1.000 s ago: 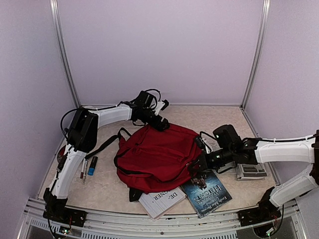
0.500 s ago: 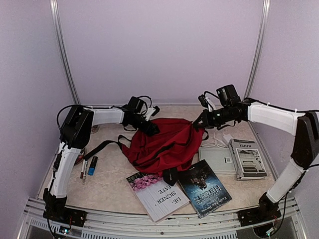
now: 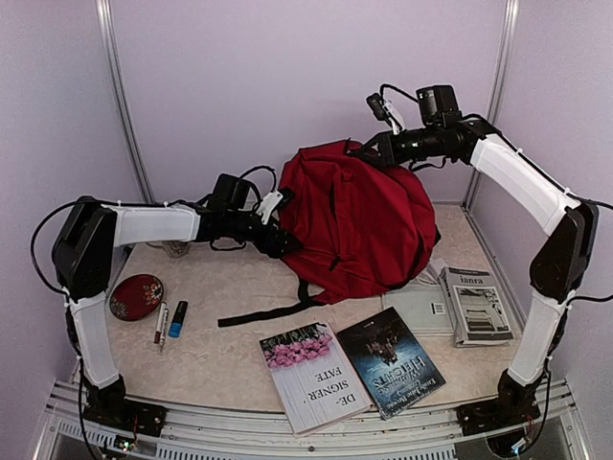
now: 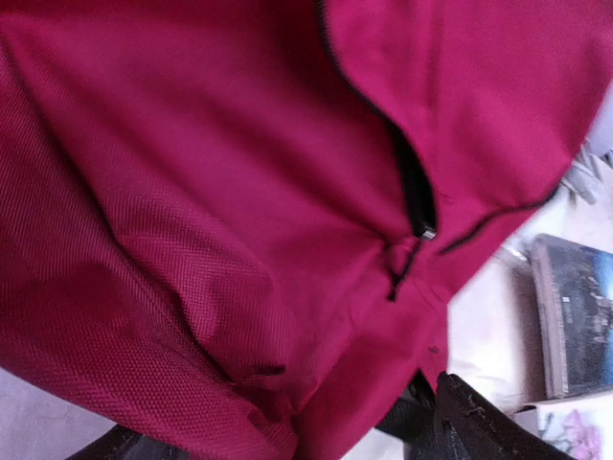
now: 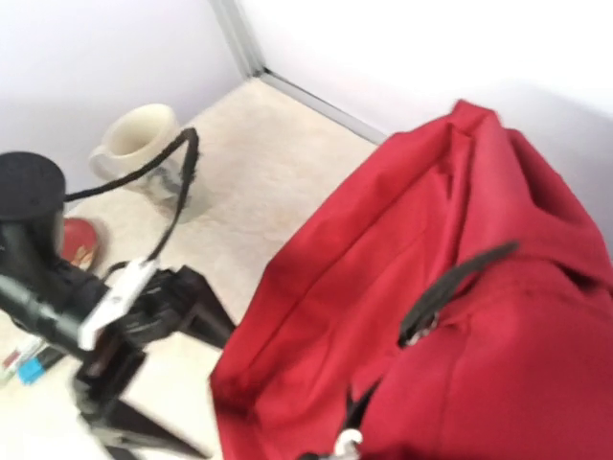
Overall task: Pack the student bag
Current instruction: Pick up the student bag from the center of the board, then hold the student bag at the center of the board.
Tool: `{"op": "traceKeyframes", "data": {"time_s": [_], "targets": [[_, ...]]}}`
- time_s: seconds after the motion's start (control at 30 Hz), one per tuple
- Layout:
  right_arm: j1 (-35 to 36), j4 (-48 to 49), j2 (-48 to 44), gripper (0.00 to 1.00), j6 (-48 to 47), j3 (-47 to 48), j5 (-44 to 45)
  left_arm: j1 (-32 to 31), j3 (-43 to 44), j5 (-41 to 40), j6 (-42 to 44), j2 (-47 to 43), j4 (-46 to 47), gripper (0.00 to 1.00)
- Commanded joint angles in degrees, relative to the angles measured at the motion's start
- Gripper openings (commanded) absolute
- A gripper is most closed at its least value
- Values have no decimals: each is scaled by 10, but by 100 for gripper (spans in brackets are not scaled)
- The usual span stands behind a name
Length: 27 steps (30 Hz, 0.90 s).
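Observation:
The student bag (image 3: 359, 220), dark red with black zippers, hangs upright above the back of the table. My right gripper (image 3: 369, 153) is raised high and shut on the bag's top edge. Its fingers do not show in the right wrist view, where the student bag (image 5: 460, 316) hangs below. My left gripper (image 3: 283, 241) is low at the bag's lower left corner. Its jaws are spread wide, with red fabric bulging between them. In the left wrist view the student bag (image 4: 239, 192) fills the frame. A partly open zipper (image 4: 412, 192) runs across it.
A black strap (image 3: 263, 313) trails on the table. A flower-cover book (image 3: 311, 374) and a dark book (image 3: 393, 359) lie near the front, and grey booklets (image 3: 479, 302) at the right. A red round case (image 3: 136, 295), pens (image 3: 161, 321) and a mug (image 5: 139, 139) are on the left.
The right arm has lifted the bag from lying flat to hanging upright, uncovering the books. The left gripper has pulled back leftward and higher, staying at the bag's side.

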Motion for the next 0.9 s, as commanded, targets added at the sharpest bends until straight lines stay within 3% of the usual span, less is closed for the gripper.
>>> {"op": "traceKeyframes", "data": {"time_s": [0.0,0.17,0.27,0.57,0.73,0.87], "targets": [[16,-90,-30,0,-113,-9,-70,-27,-28,54,64,-121,35,88],[38,-65,-95,0,-167,-139,-116,-64,-43,24,191,-235,18,95],[61,-49,-121,0,-190,-186,-115,-73,-59,-21,254,-256,25,99],[72,-32,-168,0,-199,-272,-133,-75,81,-96,384,-137,-143,99],[73,-11,-194,0,-187,-312,-141,-88,94,-108,461,-119,-111,99],[74,16,-215,0,-171,-342,-140,-100,126,-163,481,-85,-83,99]]}}
